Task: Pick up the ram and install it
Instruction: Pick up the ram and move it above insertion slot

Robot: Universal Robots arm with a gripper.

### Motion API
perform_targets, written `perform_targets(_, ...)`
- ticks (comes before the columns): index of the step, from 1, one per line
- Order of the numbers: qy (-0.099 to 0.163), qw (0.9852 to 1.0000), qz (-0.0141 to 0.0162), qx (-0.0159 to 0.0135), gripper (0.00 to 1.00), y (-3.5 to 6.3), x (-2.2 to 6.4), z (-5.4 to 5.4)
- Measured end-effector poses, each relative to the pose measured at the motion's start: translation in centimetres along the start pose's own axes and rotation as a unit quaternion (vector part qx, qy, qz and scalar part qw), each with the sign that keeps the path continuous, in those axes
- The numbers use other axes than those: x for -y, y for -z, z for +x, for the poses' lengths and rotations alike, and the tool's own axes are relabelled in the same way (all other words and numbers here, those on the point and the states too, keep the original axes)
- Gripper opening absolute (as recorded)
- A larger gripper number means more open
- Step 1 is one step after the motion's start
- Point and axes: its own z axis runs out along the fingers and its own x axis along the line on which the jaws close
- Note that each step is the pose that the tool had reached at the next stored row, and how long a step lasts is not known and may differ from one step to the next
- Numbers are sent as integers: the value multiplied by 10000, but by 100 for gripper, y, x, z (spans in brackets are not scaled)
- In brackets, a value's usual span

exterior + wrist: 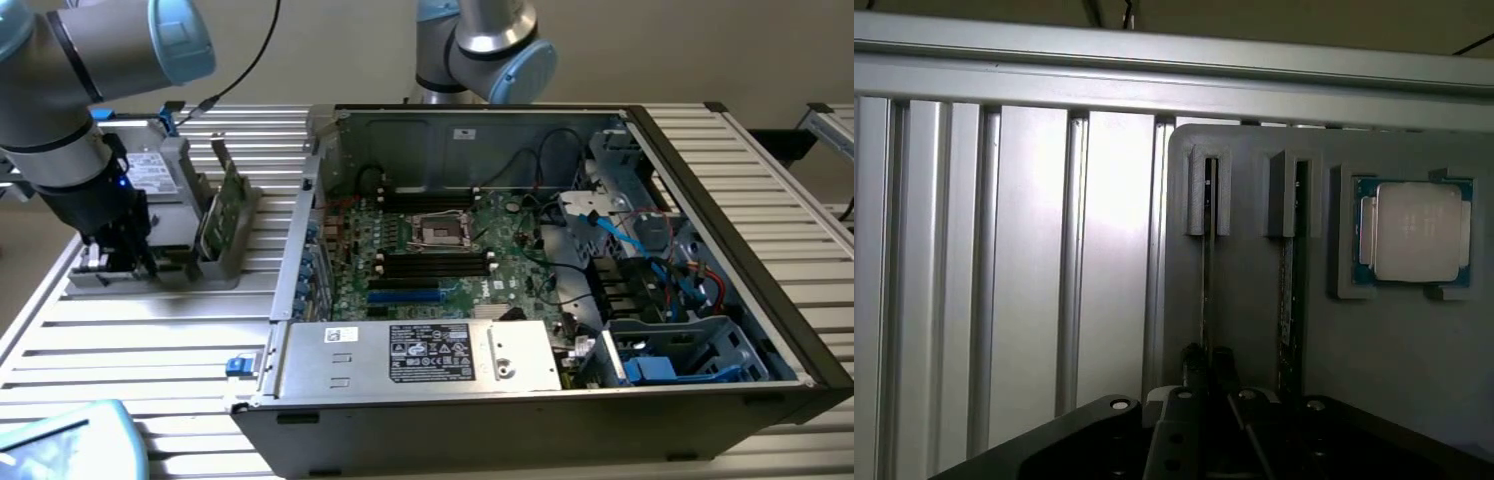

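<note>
At the exterior view's left, the gripper [118,262] reaches down into the grey holder [214,272] on the slatted table [134,340]. In the wrist view its fingers [1194,362] are pinched almost together on the ram [1206,290]. The ram stands on edge in its slot, its long axis level and running straight away from the gripper. The taller green card [222,215] stands parallel just beside it. Farther along the holder lies the square silver processor [1416,232]. At the exterior view's right sits the open computer case [727,180].
</note>
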Motion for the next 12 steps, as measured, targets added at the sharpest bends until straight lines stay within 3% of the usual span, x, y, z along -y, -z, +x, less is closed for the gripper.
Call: perform_targets(12, 0, 10000, -17, 0, 14, 34, 6, -1)
